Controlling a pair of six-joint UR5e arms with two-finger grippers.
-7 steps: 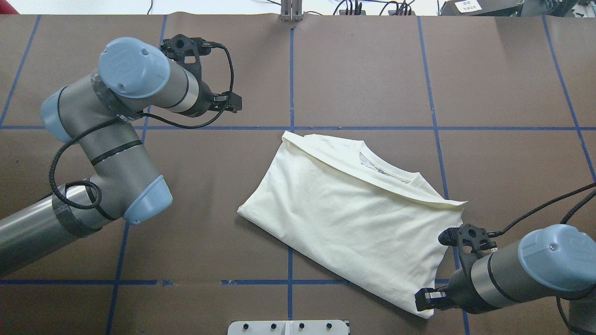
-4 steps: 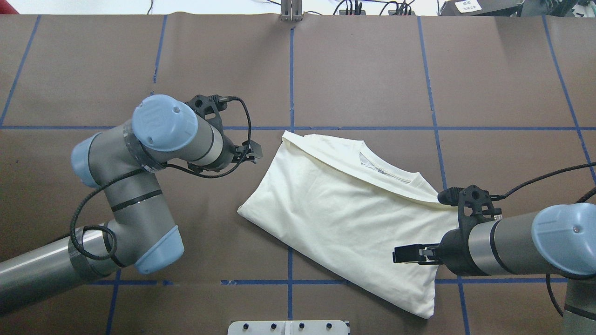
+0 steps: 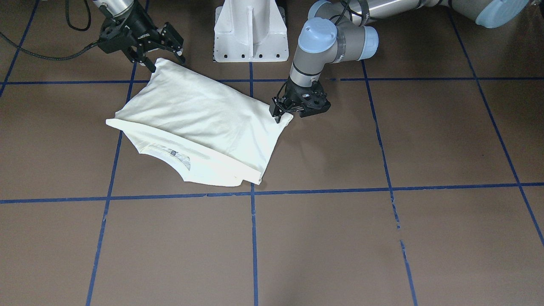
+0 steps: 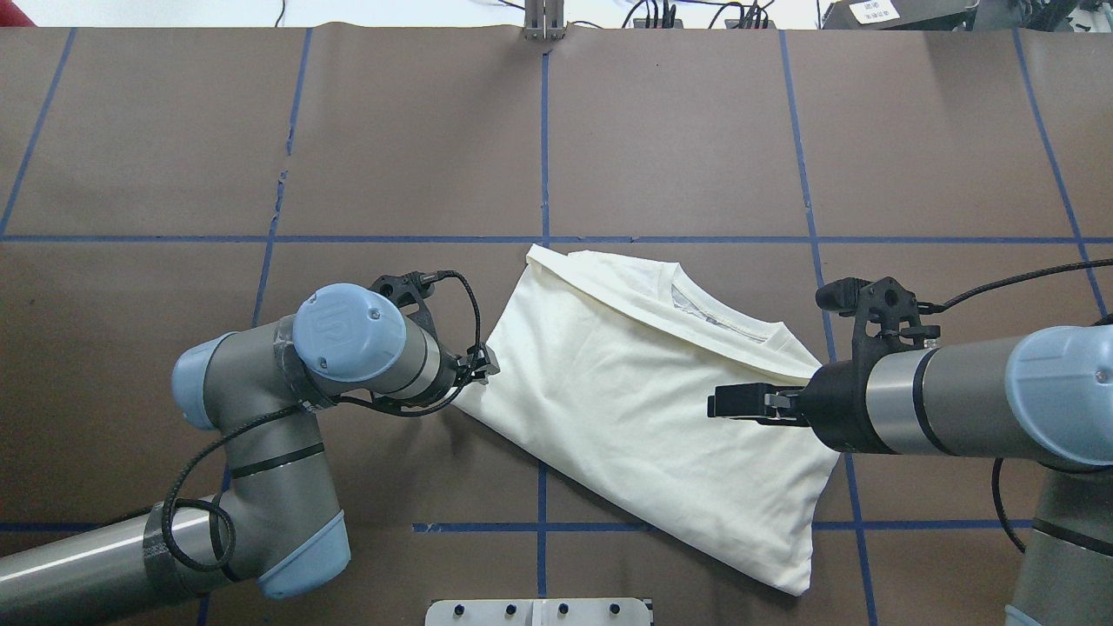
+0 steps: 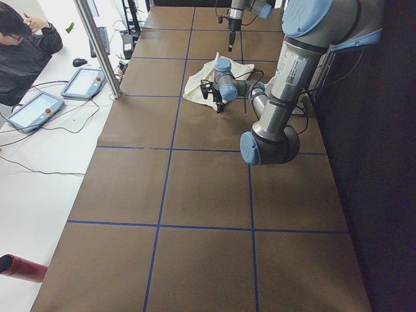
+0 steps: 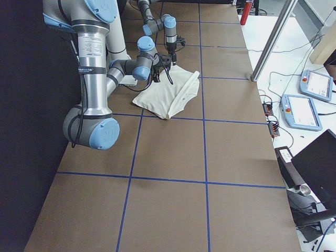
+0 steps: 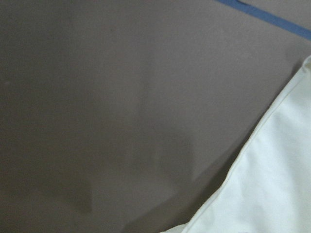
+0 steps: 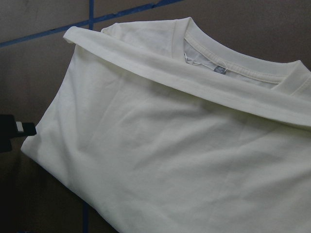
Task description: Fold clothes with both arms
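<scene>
Flanking one folded shirt point(image 4: 643, 417), one left gripper point(image 3: 278, 116), one right gripper point(image 4: 720, 403)

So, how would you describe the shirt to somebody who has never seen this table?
Find the brown table with a grid of blue tape. Near its middle lies the shirt, folded and askew. It is the only cloth there: plain cream, with its neck label showing.
</scene>
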